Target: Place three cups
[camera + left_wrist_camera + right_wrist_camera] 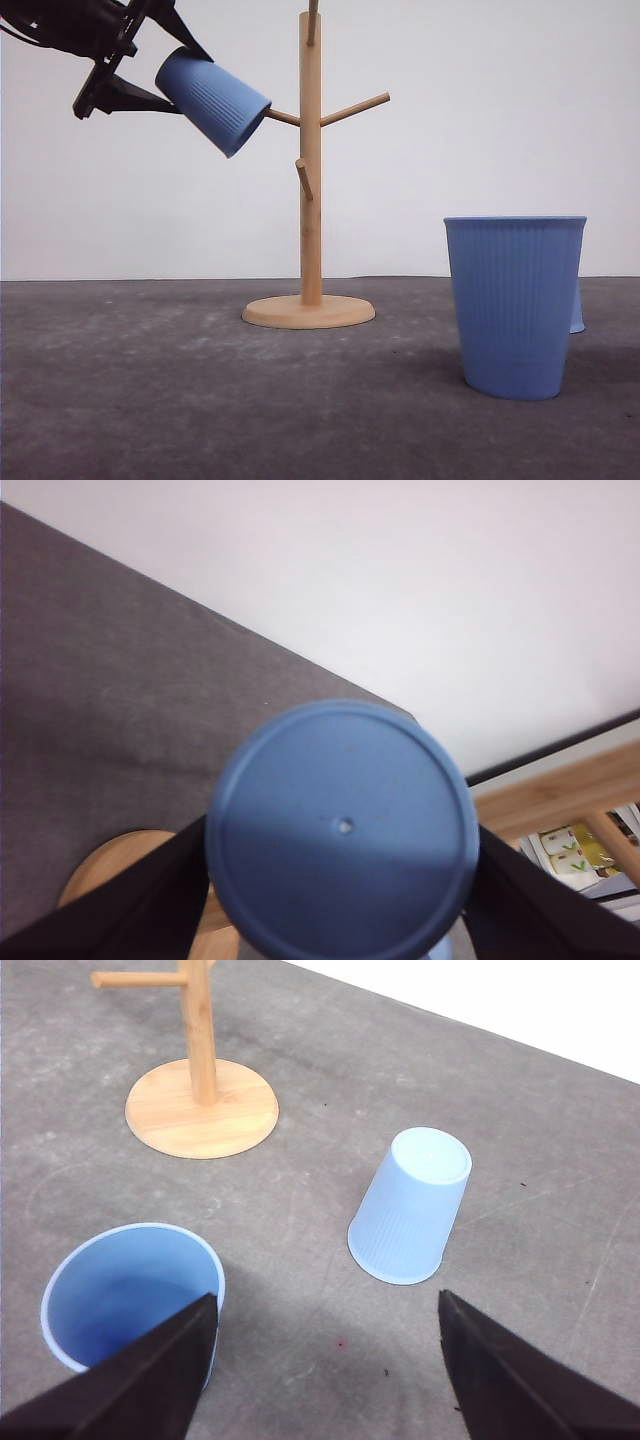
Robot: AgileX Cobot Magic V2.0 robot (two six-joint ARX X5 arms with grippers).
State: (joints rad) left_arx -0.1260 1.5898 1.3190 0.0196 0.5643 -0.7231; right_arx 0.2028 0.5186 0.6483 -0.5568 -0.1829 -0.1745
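Front view is showing the left pincer (150, 75) high at the upper left, gripping a blue cup (213, 100) by its closed end. That cup is tilting with its mouth facing down and to the right, toward a left-pointing peg of the wooden stand (311, 200); whether the peg tip is entering the rim is hard to tell. The stand's round base is sitting on the grey bench (150, 400). A second cup (514, 305) is standing upright on the bench at the right, near the camera, and a sliver of a third cup (578, 310) is peeking out just behind it.

Left wrist view is looking at the held cup's flat round bottom (342, 828), with dark fingers (120, 910) pressing on both sides.

Right wrist view is showing the right pincer (325, 1370) hanging with its jaws spread wide, holding nothing, above the bench between the upright cup (133, 1292) and the third cup (412, 1205), which is resting mouth down.
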